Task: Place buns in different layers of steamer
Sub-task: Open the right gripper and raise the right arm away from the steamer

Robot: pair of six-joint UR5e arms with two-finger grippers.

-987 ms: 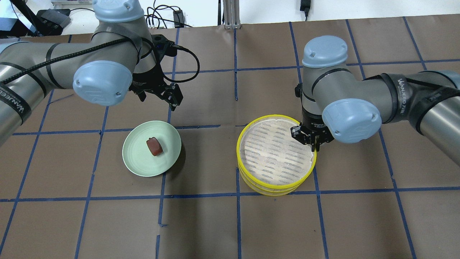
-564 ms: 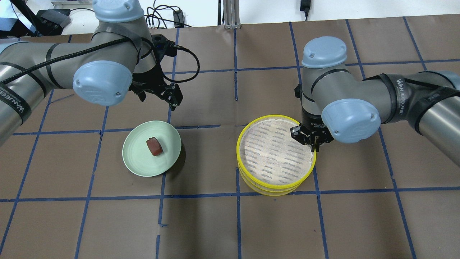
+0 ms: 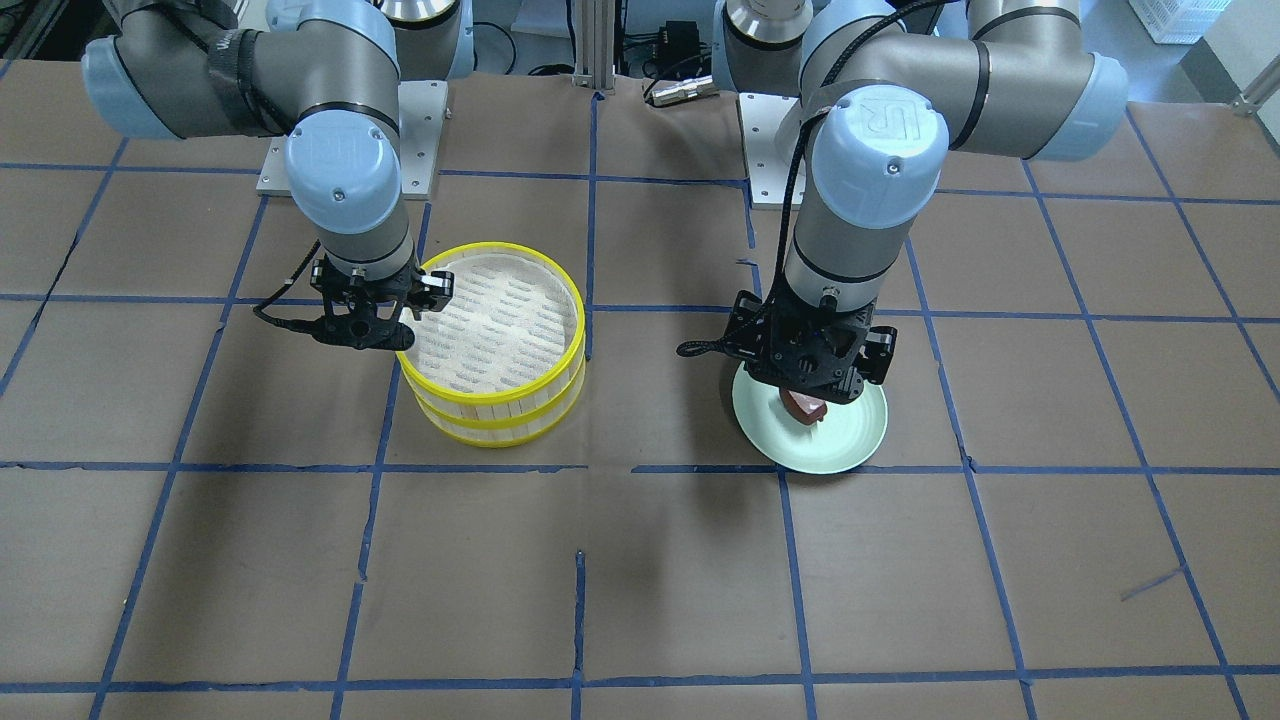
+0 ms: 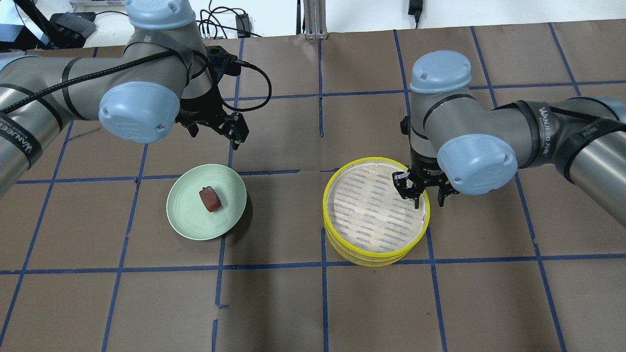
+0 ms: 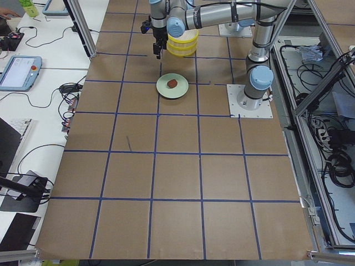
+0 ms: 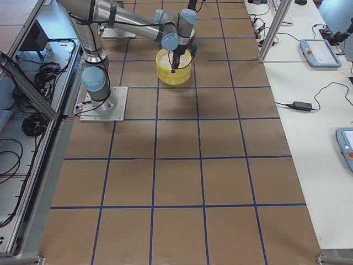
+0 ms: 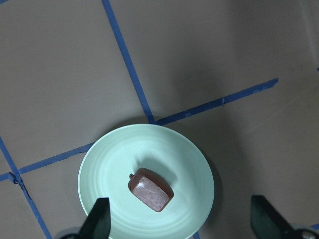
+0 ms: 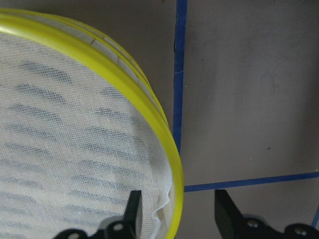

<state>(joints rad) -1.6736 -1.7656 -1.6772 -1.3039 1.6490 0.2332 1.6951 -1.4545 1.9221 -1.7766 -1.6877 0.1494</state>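
Lifting the right pincer away from the steamer seems next, with the reddish-brown bun (image 7: 151, 189) still on the green plate (image 7: 99, 158) beneath the spread left pincer (image 7: 180, 221), while the spread right pincer (image 4: 429, 200) straddles the rim of the upper steamer layer (image 4: 324, 208).

The yellow rim (image 8: 149, 107) of the top steamer layer (image 8: 60, 124) stands between the right gripper's (image 8: 174, 214) spread jaws, blocking sideways travel; beyond the outer jaw runs free table (image 8: 249, 99). Below the left gripper's (image 7: 182, 219) spread jaws sit the reddish-brown bun (image 7: 151, 189) and plate (image 7: 109, 164).
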